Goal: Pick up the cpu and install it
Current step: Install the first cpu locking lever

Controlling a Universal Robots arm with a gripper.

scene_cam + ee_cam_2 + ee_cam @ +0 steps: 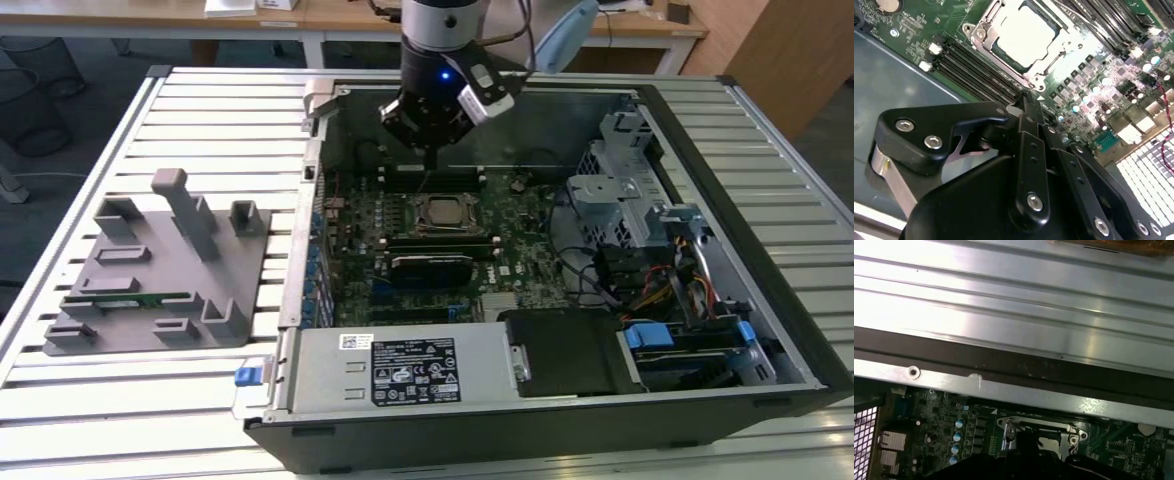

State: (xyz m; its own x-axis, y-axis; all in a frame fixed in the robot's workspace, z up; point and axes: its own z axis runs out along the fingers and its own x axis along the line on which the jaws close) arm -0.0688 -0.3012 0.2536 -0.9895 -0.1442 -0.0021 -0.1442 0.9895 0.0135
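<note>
The cpu (441,212) lies flat in the silver socket frame (442,215) on the motherboard, silver top up, inside the open computer case (667,110). In the second wrist view the cpu (1026,36) sits square within the metal socket frame (985,30). My gripper (430,158) hangs just above the board, behind the socket toward the case's back wall and apart from the cpu. In the second wrist view my gripper (1026,102) has its black fingers pressed together with nothing between them. The first wrist view shows the socket frame (1009,430) partly hidden behind the gripper body.
A grey fixture (154,270) on the slatted table, at the exterior view's left, holds a green memory stick (134,298). A power supply (400,365) fills the case's front. A drive cage (627,195) and cables crowd the exterior view's right. Memory slots (979,70) flank the socket.
</note>
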